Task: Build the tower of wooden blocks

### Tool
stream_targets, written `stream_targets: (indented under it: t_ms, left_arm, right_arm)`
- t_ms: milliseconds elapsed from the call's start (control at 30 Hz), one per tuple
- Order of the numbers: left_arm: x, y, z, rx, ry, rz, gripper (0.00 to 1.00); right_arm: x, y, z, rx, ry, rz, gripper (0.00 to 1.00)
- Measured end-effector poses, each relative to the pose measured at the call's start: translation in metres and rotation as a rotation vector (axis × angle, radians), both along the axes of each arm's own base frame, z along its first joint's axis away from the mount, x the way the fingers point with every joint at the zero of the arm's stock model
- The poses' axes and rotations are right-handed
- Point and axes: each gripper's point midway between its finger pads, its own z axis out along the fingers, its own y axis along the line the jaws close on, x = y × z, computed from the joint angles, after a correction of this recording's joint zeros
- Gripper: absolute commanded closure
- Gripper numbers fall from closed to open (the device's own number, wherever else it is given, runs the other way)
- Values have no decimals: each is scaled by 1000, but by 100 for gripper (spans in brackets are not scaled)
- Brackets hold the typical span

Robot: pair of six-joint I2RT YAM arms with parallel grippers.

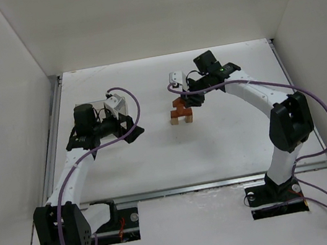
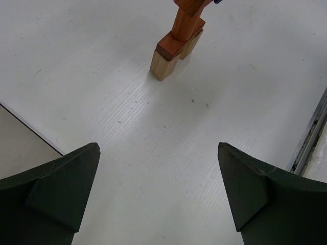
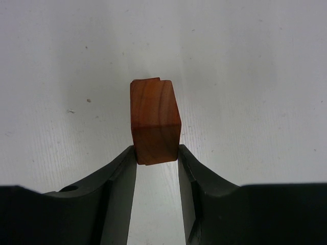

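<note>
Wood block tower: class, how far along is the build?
Done: two tan blocks stand on the table with a reddish bar across them. In hand: the right gripper is shut on a reddish block, atop an upright reddish piece on that bar. To do: releasing it; the left gripper hangs open and empty.

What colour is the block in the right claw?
The wooden block is reddish-brown with darker grain; the right wrist view shows it best.
</note>
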Motion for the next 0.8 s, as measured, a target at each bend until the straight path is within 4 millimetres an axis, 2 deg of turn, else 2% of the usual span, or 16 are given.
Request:
stream_targets:
  t_ms: [233,567,800]
  left_arm:
    - [0,0,0,0,0,0,0]
    - [0,0,0,0,0,0,0]
    - [0,0,0,0,-1,0,0]
  right_arm:
    - [0,0,0,0,0,0,59]
    - [0,0,0,0,2,-2,48]
    - [1,0,1,0,-2,-4,44]
